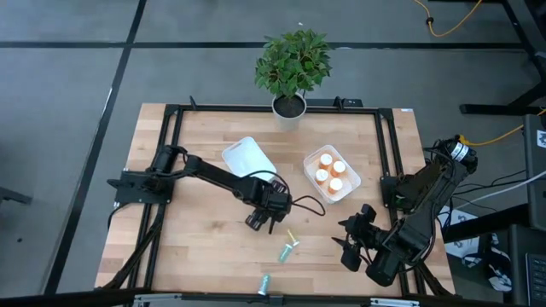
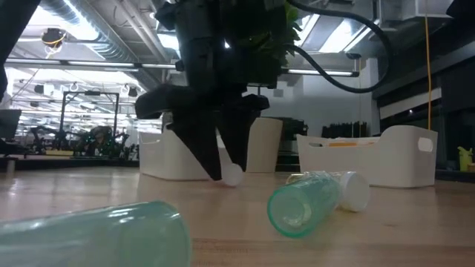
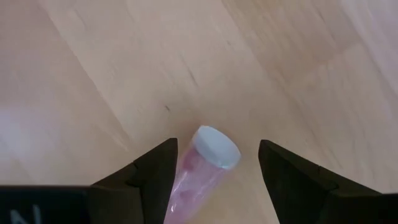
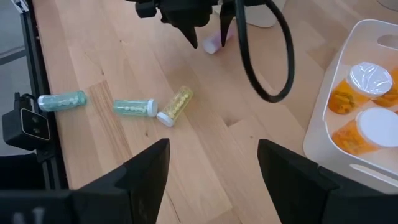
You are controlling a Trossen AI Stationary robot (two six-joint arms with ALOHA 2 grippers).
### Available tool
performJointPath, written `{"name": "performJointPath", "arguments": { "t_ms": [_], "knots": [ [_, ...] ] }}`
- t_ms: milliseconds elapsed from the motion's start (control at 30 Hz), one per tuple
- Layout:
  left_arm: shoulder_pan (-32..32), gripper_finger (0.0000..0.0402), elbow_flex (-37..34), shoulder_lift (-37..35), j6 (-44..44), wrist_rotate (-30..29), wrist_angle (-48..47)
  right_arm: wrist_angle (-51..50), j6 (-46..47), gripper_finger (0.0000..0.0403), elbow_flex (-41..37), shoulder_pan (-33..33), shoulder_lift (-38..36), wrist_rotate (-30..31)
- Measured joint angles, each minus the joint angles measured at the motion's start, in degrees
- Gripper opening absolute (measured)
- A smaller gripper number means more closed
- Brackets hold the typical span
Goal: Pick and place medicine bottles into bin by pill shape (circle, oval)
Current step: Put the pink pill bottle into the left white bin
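White-capped medicine bottles: purple (image 3: 202,168), yellow-green (image 4: 176,104) and two teal (image 4: 134,107) toppled on wood; orange (image 1: 329,173) upright in bin.

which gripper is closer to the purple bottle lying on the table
Left. The left gripper straddles the purple bottle, open. The right gripper waits off near the table's right edge.

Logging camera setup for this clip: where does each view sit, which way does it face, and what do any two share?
High: overhead, straight down; both arms, left end effector, right end effector, bin of orange bottles.
Low: table height, level across; left end effector, teal bottle.
Left wrist: down between open fingers onto a purple bottle.
Right wrist: across the table; own fingers, the purple bottle, teal bottle, bin.
Shared: both wrist views show the purple bottle.
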Motion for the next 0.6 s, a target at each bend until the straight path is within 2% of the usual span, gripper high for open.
{"name": "performJointPath", "arguments": {
  "t_ms": [333, 600],
  "knots": [
    [0.1, 0.0219, -0.1, 0.3, 3.7, 0.0, -0.1, 0.0, 0.0, 0.0245, 0.0, 0.0, 0.0, 0.0],
    [0.3, 0.0192, -0.1, 0.3, 4.0, -0.6, 0.1, 0.1, 0.0, 0.0245, 0.0, 0.0, 0.0, 0.0]
  ]
}}
